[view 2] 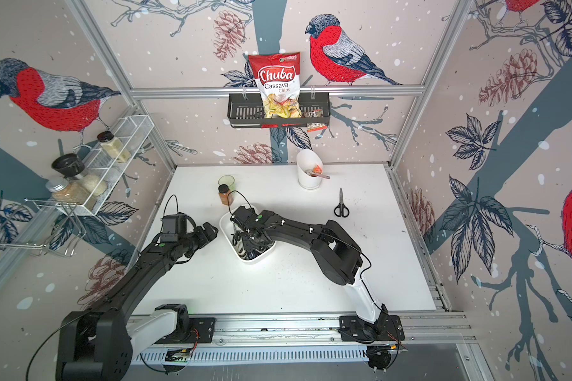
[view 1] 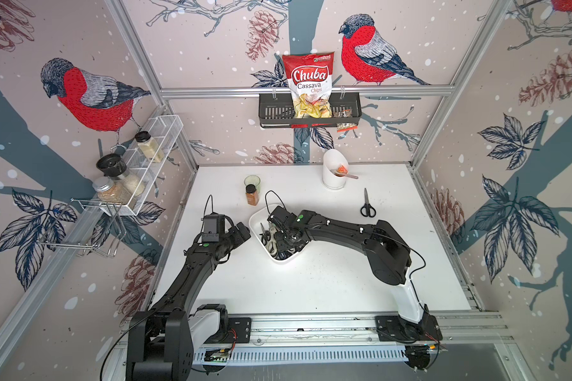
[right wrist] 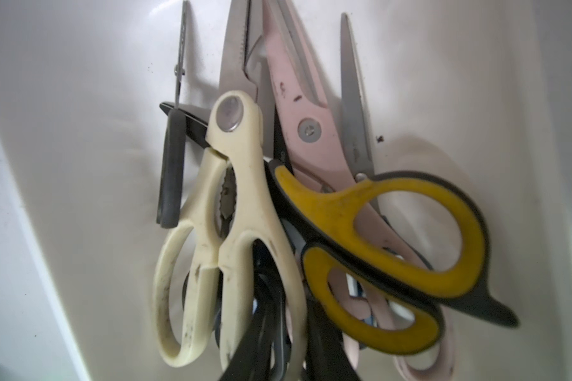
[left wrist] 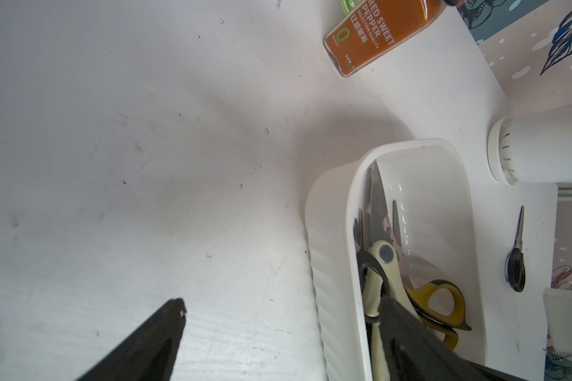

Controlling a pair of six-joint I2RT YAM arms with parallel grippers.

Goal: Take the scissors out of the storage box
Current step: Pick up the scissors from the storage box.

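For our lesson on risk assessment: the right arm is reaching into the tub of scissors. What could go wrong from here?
1. The scissors lie tangled, loops overlapping; lifting the black-and-yellow pair may drag the cream pair along.
2. The storage box could shift and tip the spice jar close beside it.

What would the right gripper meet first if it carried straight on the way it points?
Probably the heap of scissors in the storage box, likeliest the black handles between the cream pair and the black-and-yellow pair; depth is unclear.

Black arms, white bases, green dots
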